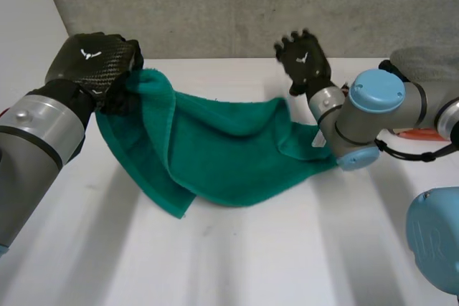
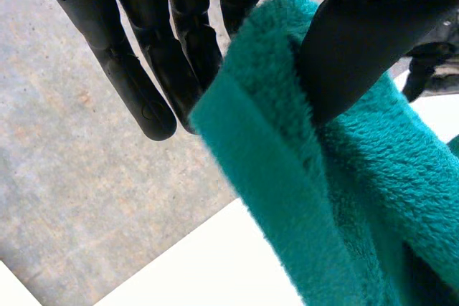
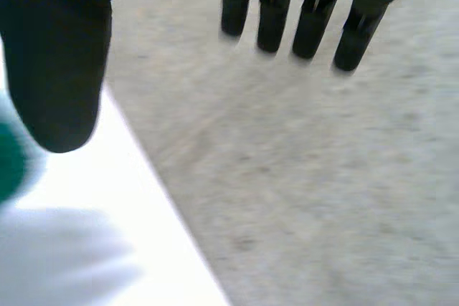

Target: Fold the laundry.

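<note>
In the head view the left hand (image 1: 93,59), upper left, shows only its back, so where its fingers meet the towel (image 1: 215,152) is hidden. Right of centre, the towel's far end lies under the right arm (image 1: 362,116) — the corner there is covered. Behind that arm, at the right edge, an orange-red thing (image 1: 412,134) peeks out, too covered to name. The light-blue cap (image 1: 437,238) at lower right is cut off by the frame. In the left wrist view the towel hides part of the fingers (image 2: 140,84) behind it. Beside the thumb of the right hand (image 3: 54,55) sits a green blur (image 3: 8,159) — too soft to tell.
</note>
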